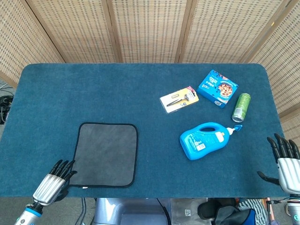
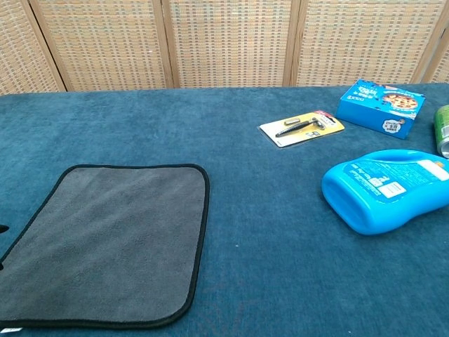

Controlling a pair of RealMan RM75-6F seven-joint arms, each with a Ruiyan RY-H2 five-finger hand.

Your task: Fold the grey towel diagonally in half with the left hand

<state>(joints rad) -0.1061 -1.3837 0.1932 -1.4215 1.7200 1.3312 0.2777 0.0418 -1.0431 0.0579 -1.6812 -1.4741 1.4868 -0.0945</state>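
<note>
Blue table (image 1: 93,89) | left hand (image 1: 52,181) fingers extended beside grey towel (image 1: 105,153) corner

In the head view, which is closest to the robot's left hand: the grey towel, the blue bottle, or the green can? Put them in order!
Measured from the left hand, at the table's near left corner:
1. Grey towel, right beside the hand, on the left side.
2. Blue bottle, lying on its side, right of the middle.
3. Green can, farthest, near the right edge.

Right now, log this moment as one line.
phase: reach | towel: flat, unfolded | left robot hand: open at near-left corner | right robot hand: open, idle
</note>
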